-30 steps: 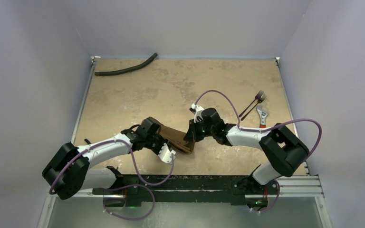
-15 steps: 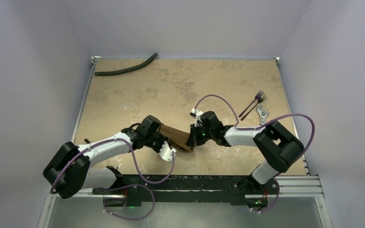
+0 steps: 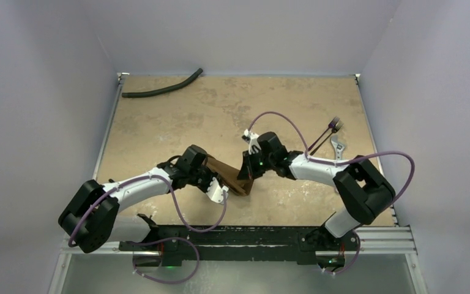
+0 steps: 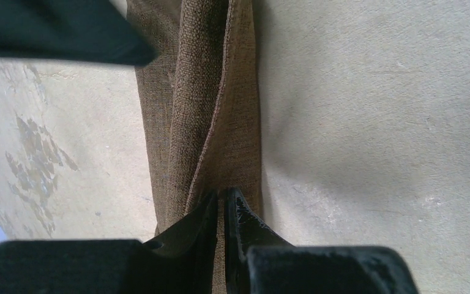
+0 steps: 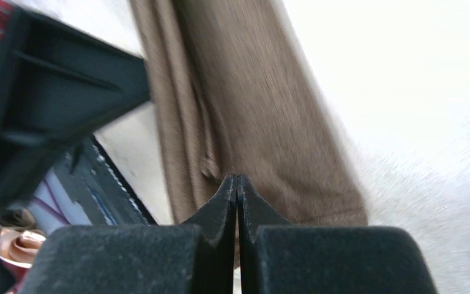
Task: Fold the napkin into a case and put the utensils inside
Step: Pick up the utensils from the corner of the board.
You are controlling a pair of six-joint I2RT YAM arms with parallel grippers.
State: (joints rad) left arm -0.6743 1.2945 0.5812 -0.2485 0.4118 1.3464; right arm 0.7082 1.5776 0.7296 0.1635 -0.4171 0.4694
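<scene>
Pinching the napkin [image 4: 211, 92] with left tool [image 4: 220, 205], apparently right tool [image 5: 237, 184] too, both pressed tight, stretching it taut for folding.

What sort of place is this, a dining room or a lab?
Probably a robot test cell: plain walls box in the tabletop, the left arm and right arm are bolted to a rail at its near edge, and a wrench lies beside the utensils.
</scene>
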